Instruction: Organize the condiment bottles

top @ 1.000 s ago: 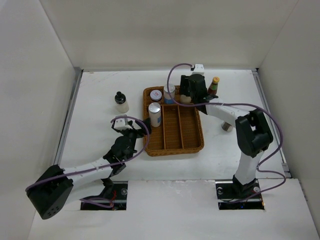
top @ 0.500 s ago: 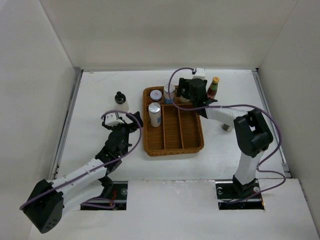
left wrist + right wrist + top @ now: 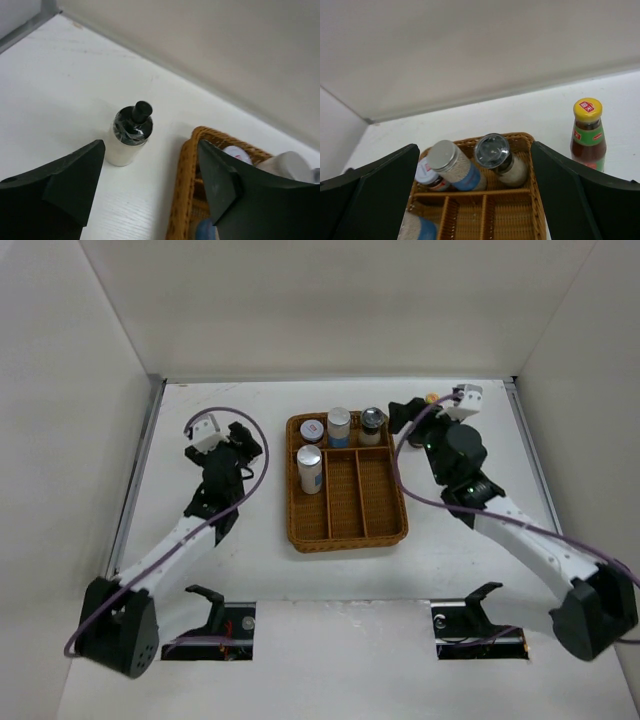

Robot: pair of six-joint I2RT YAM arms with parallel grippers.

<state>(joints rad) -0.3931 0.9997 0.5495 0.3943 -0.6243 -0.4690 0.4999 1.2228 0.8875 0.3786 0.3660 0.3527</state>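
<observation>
While both claws are apart and empty, the black-capped bottle [image 3: 131,135] stands just ahead of the left gripper [image 3: 150,150], and the red sauce bottle [image 3: 588,135] stands ahead of the right gripper [image 3: 475,149], off to one side.

White table [image 3: 340,580], smooth top.
Brown wicker tray [image 3: 350,542] set near centre, toward far side.
Black-capped pale bottle [image 3: 131,136] stood upright on bare top, just left of tray, not touching its rim.
Red yellow-capped sauce bottle [image 3: 588,134] stood upright beside tray's far right corner.
</observation>
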